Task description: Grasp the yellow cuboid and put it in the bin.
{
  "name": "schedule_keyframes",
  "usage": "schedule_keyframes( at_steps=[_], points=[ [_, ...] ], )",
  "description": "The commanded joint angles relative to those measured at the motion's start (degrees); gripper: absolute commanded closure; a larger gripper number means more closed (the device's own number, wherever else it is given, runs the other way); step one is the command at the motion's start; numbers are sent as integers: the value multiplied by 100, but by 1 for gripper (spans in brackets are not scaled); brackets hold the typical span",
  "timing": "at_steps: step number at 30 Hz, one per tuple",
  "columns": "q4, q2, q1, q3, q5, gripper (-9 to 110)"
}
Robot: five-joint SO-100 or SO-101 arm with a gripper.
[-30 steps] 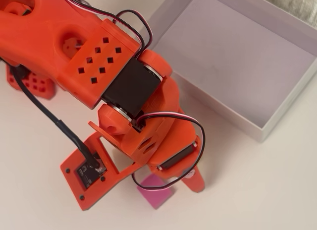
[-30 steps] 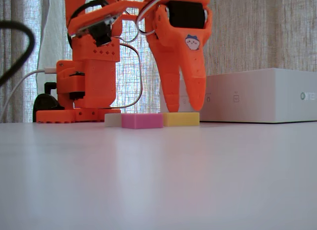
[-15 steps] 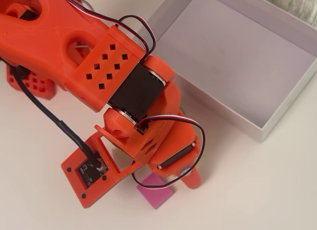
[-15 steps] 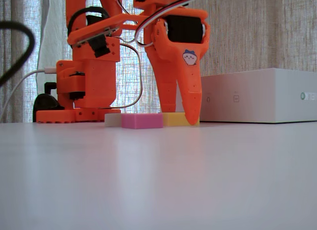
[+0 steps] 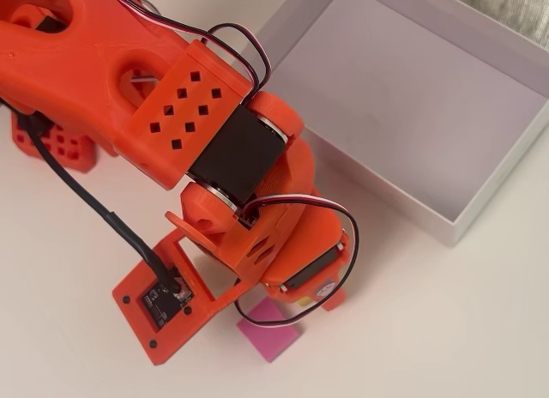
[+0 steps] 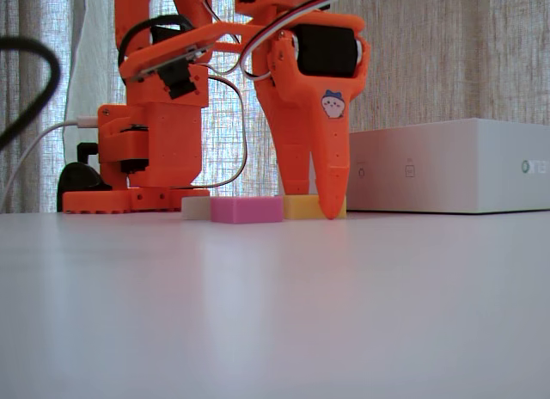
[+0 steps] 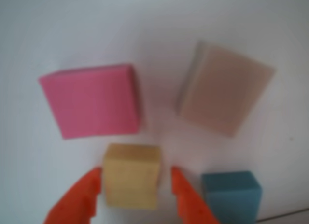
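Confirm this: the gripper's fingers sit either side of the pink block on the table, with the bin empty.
Not the pink block. The wrist view shows the gripper straddling the yellow cuboid; pink lies beyond it. The bin looks empty overhead.

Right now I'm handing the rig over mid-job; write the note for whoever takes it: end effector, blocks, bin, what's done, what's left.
End effector: open, down at table level, fingers either side of the yellow cuboid; contact unclear, not gripped yet.
Yellow cuboid: on the table, outside the bin.
Nearby in the wrist view: pink block, cream block, blue block, all apart from the cuboid.
Done: approach and straddle.
Left: close, lift, carry to the bin, release.
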Motion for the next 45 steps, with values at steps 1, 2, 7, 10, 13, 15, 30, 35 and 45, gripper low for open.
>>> schedule_keyframes(
  at_steps=[1,2,7,10,13,15,30,35,45],
  points=[
    [-35,9,0,35,-53,87],
    [-88,0,18,44,-44,87],
    [-114,0,53,88,-53,93],
    [-202,0,79,114,-79,107],
    [-255,0,114,123,-79,110],
    [-272,62,167,26,-202,110],
    [-79,2180,-967,-2953,-2707,110],
    [826,2909,-2171,-2874,-3278,110],
    [905,3691,-3190,-290,-3568,110]
  ],
)
